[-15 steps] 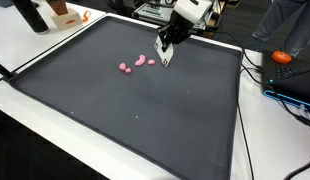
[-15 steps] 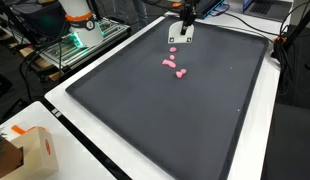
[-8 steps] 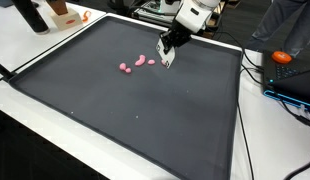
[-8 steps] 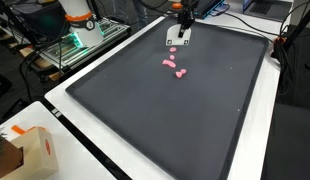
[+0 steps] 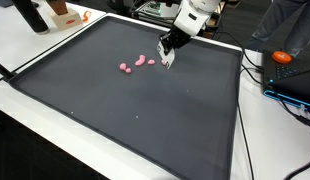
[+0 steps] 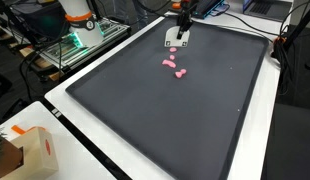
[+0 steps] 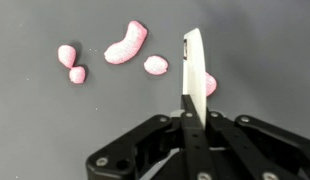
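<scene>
Card (image 7: 193, 70) first: white, thin, and I've got it pinched in the tool (image 7: 191, 118), one finger pressed on each flat face. It stands edge-on to the wrist camera, so it shows as a narrow white strip just right of centre. I'd say gripping the faces keeps such a thin sheet stiff and leaves its lower edge free and pointing down at the black mat (image 5: 145, 120).

In both exterior views the card hangs below the tool in the upper middle of the frame, close to the mat's far border. The mat covers most of the white bench (image 5: 25, 130).

The pink bits (image 7: 127, 43) are scattered in the upper left of the wrist view. There is one long curved piece, a small oval beside it and two little lumps further left, all lying loose on the flat mat and apart from the card. One more pink piece (image 7: 210, 85) peeks out on the right of the card, half hidden behind it.

The views are too small and the angle too steep to show whether the card's lower edge touches the mat or hovers just above it. The fingertips show dark on either side of the card's base at the bottom of the wrist view.
</scene>
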Motion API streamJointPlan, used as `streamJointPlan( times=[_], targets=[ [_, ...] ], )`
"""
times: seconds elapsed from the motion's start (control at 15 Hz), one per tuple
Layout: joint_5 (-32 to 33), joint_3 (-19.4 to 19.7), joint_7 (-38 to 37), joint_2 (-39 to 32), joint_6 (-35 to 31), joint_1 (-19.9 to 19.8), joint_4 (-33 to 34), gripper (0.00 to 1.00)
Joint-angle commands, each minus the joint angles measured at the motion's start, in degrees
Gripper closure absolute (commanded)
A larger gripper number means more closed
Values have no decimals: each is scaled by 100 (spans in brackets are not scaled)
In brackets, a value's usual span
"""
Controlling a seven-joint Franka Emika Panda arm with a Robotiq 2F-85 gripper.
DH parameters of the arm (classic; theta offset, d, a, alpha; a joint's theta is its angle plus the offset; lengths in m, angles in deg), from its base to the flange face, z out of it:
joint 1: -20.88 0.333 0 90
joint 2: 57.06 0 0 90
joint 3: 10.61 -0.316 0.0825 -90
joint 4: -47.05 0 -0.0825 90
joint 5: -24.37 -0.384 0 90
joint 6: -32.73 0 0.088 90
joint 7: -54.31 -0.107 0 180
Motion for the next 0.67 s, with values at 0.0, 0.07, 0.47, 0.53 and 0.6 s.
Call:
streamJointPlan(
  times=[0.0,0.07,0.47,0.53,0.6],
  targets=[
    [-295,-37,195,-85,117,-114,162,99],
    [-350,-33,219,-95,119,-136,197,99],
    [-833,0,472,-162,134,-363,514,99],
    [-918,15,493,-181,137,-410,581,99],
    [-1021,23,530,-194,135,-467,654,99]
  ],
)
